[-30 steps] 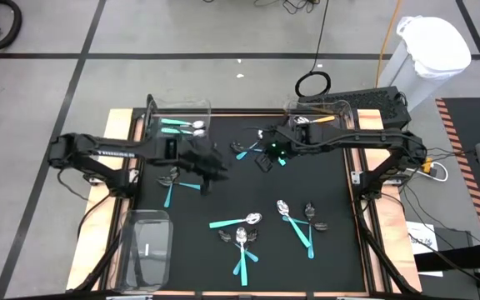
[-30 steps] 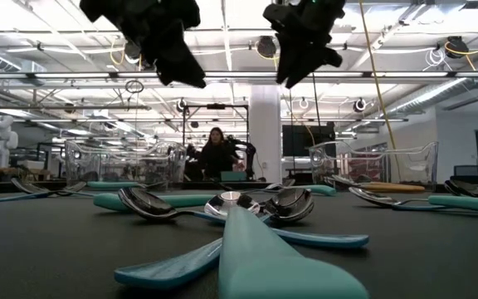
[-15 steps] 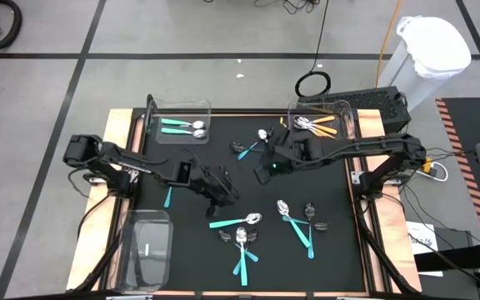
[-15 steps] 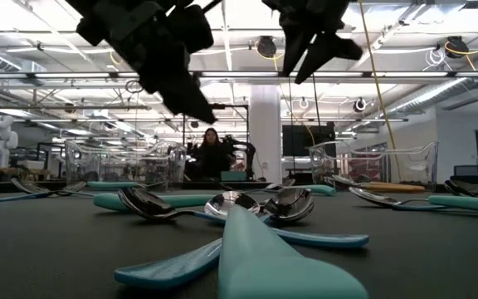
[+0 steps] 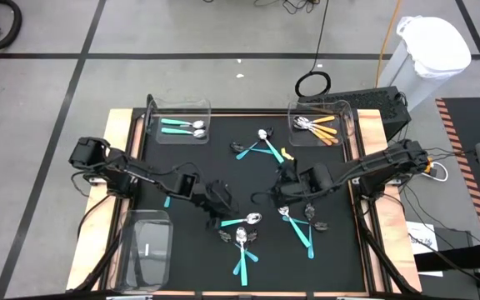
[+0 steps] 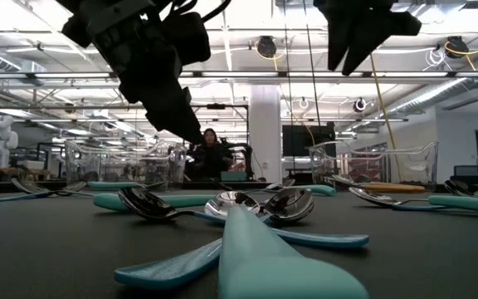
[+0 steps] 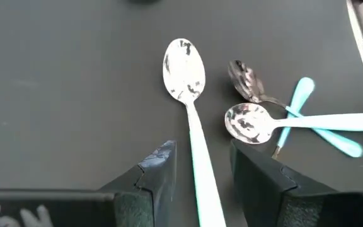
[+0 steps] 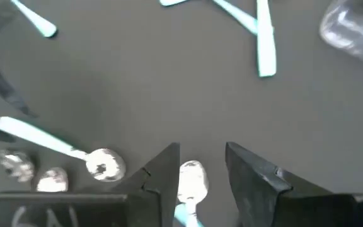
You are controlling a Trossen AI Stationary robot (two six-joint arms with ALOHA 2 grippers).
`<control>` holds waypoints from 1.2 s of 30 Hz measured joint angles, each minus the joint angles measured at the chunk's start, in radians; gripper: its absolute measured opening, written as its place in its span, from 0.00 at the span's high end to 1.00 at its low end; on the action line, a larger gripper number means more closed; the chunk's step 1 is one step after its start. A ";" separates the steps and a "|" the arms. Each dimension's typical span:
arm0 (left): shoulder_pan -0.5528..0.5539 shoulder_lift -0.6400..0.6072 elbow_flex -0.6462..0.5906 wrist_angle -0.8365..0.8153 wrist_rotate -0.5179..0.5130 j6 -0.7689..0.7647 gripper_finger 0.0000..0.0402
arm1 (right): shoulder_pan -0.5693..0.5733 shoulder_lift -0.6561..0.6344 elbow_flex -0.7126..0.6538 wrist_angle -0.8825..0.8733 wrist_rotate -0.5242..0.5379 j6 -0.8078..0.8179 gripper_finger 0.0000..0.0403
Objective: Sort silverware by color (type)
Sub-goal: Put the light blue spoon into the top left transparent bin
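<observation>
A black mat-covered table [image 5: 182, 158] holds two clear rectangular plastic bins [image 5: 180, 122] at its far edge, one with teal-handled spoons, one with orange-handled pieces. Teal-handled silver spoons [image 5: 298, 229] lie scattered mid-table. The left gripper [image 7: 201, 180] hovers with fingers spread astride one teal spoon [image 7: 191, 113]. The right gripper [image 8: 200, 180] hovers likewise spread over another spoon [image 8: 191, 180].

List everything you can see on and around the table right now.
Loose silverware: many, teal handles, scattered over the black mat.
Spoon bin: one, clear, mat's upper left in the high view, holds two teal spoons.
Orange bin: one, clear, upper right, holds orange-handled pieces.
Third bin: one, clear, lower left.
Waste bin: one, white, on the floor.
Person: one, background.
Left claw: open over a teal spoon.
Right claw: open over a teal spoon.
</observation>
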 joint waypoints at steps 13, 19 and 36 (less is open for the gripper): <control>-0.041 0.054 0.000 0.103 -0.120 -0.108 0.63 | 0.153 0.000 0.000 -0.089 -0.046 -0.055 0.69; -0.101 0.120 0.000 0.097 -0.127 -0.175 0.63 | 0.197 0.000 0.000 -0.124 -0.007 -0.047 0.69; -0.130 0.246 0.004 0.108 -0.294 -0.183 0.75 | 0.277 0.000 0.000 -0.096 0.002 -0.032 0.69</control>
